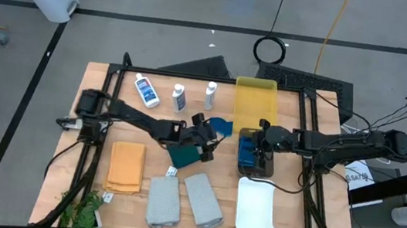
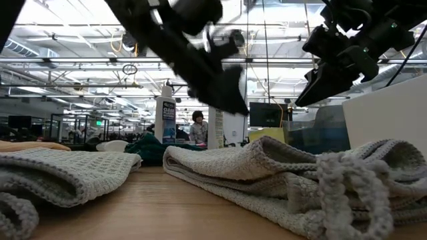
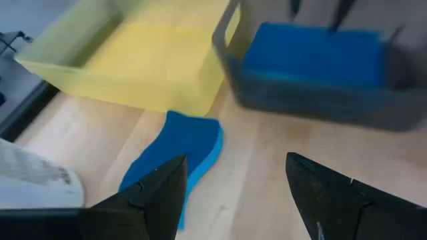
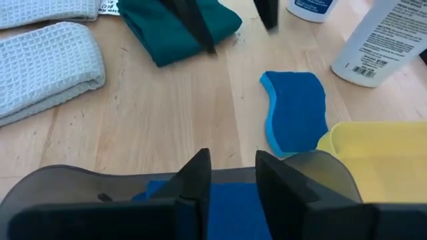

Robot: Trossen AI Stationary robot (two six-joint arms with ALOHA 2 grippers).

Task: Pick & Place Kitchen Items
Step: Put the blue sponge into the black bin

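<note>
Your left hand [image 1: 204, 139] stood open and empty at the frame's centre, over the dark green cloth [image 1: 184, 155], aimed at the loose blue sponge [image 1: 221, 125] on the worktop [image 1: 96, 101] below the yellow tray [image 1: 256, 99]. Next you needed to descend and close on it. Right of centre, your right hand [image 1: 264, 143] hovered narrowly parted and empty over the sponge lying in the dark grey tray [image 1: 247, 168].

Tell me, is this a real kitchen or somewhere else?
Probably not a kitchen: it looks like a big robot lab or workshop. Two robot arms work at a wooden table, cables run across the concrete floor, and the low view shows a large hall with ceiling lights.
</note>
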